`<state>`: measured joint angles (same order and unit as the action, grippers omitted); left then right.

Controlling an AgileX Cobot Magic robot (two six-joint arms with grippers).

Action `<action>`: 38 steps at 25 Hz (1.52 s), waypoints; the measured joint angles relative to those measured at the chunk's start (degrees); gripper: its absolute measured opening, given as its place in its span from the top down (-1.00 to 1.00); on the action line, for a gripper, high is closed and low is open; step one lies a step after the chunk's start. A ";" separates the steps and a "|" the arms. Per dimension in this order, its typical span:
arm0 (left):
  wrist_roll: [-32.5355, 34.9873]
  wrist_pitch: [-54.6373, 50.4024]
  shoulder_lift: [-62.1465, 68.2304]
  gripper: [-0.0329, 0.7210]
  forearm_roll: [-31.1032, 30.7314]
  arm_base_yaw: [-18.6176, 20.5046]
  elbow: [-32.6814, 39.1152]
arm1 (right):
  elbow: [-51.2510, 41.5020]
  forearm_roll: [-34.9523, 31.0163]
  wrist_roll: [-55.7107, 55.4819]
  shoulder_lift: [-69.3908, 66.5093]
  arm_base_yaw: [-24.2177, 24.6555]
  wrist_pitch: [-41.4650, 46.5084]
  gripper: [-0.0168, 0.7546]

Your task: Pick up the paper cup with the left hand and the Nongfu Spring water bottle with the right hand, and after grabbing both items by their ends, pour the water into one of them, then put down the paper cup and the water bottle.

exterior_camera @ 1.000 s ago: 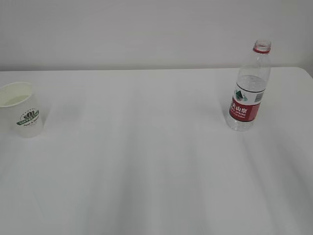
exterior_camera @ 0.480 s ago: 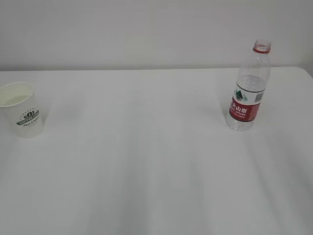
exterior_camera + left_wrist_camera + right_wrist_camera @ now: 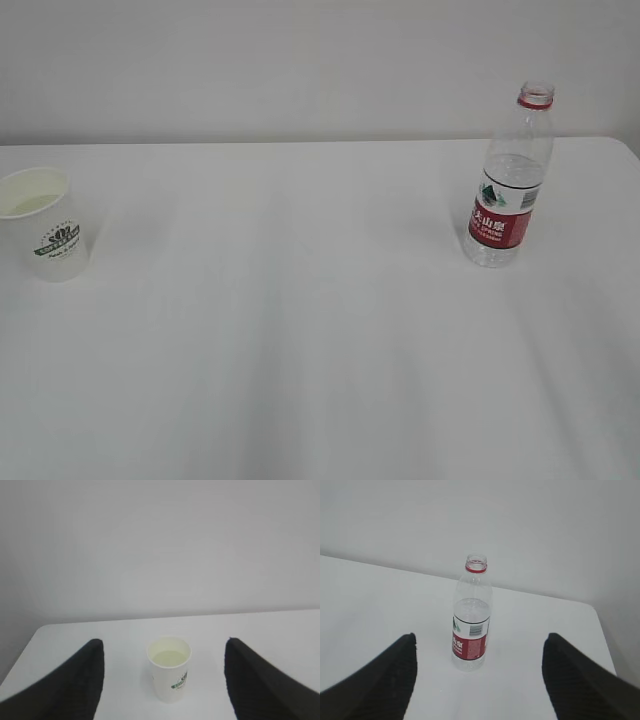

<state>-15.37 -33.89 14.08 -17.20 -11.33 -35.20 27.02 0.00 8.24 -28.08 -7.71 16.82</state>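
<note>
"Anything picked up?"

"No. The paper cup stands by the tabletop's left edge, the Nongfu Spring water bottle near the far right corner."

"The hands?"

"The left hand and the right hand both gape wide, empty, each facing its item. Everything remains."

white table (matte) against pale wall

A white table runs up to a plain pale wall. At its far left edge stands a paper cup with a green logo, upright. Well apart, far right, a capless Nongfu Spring water bottle stands upright, water inside it.
</note>
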 joint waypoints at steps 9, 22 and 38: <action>7.05 -10.16 -1.35 -0.51 8.24 0.00 -2.28 | 0.00 1.34 0.00 6.55 0.00 7.18 -0.58; 9.71 -24.68 -2.95 -0.49 12.87 0.00 -2.54 | -0.04 1.61 0.00 14.34 0.00 19.76 -0.58; 9.93 -31.06 -2.95 -0.45 15.63 0.00 1.94 | 0.19 1.74 0.00 21.51 0.00 35.35 -0.58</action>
<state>-5.44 -64.95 11.12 -1.57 -11.33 -33.26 27.20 1.74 8.24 -6.57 -7.71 52.17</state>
